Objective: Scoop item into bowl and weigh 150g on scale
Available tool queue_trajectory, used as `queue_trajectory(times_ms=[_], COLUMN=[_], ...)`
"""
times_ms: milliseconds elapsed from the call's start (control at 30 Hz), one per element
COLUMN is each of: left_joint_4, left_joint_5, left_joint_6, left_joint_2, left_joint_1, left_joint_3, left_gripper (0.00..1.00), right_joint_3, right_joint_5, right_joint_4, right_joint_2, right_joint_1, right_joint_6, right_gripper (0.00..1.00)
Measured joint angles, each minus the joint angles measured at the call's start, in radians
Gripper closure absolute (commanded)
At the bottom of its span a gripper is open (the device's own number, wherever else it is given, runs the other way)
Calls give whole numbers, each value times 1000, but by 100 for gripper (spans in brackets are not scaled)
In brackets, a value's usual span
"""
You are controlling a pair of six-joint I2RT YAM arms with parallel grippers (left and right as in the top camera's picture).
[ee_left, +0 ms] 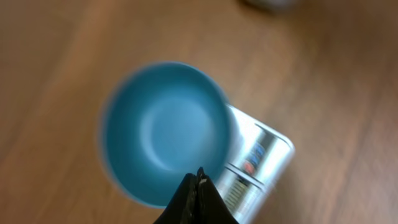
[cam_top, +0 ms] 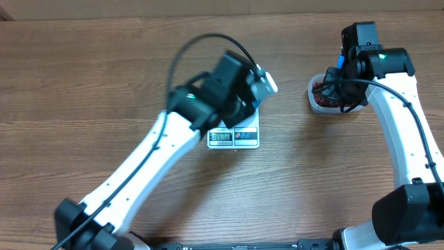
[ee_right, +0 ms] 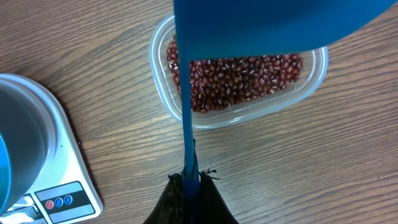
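Beans [ee_right: 242, 78] lie in the clear tub [ee_right: 157, 68], beside the scale [ee_left: 264, 155], where the blue bowl [ee_left: 165, 127] sits empty. The right gripper [ee_right: 189, 180] pinches the handle of 1 blue scoop [ee_right: 261, 25], held above the tub. The left gripper [ee_left: 199, 183] has its 2 fingers pressed together high above the bowl.
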Motion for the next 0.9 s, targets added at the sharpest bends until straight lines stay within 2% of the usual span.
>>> queue_trajectory(times_ms=[167, 233, 467, 667, 900], left_joint_4=[205, 280, 371, 377, 376], left_joint_5=[-18, -31, -51, -50, -42], left_joint_6=[-144, -206, -326, -369, -402], left_joint_2=[-63, -64, -40, 56, 116], left_joint_1=[211, 355, 669, 771, 784], left_joint_3=[5, 6, 6, 6, 6], left_gripper=[95, 95, 94, 93, 91], right_joint_3=[0, 0, 0, 0, 0], right_joint_5=[0, 0, 0, 20, 50], right_joint_4=[7, 14, 68, 111, 108], right_joint_2=[0, 0, 0, 0, 0], right_joint_1=[0, 0, 0, 0, 0], right_joint_6=[3, 5, 5, 6, 8], right_gripper=[96, 96, 96, 96, 96])
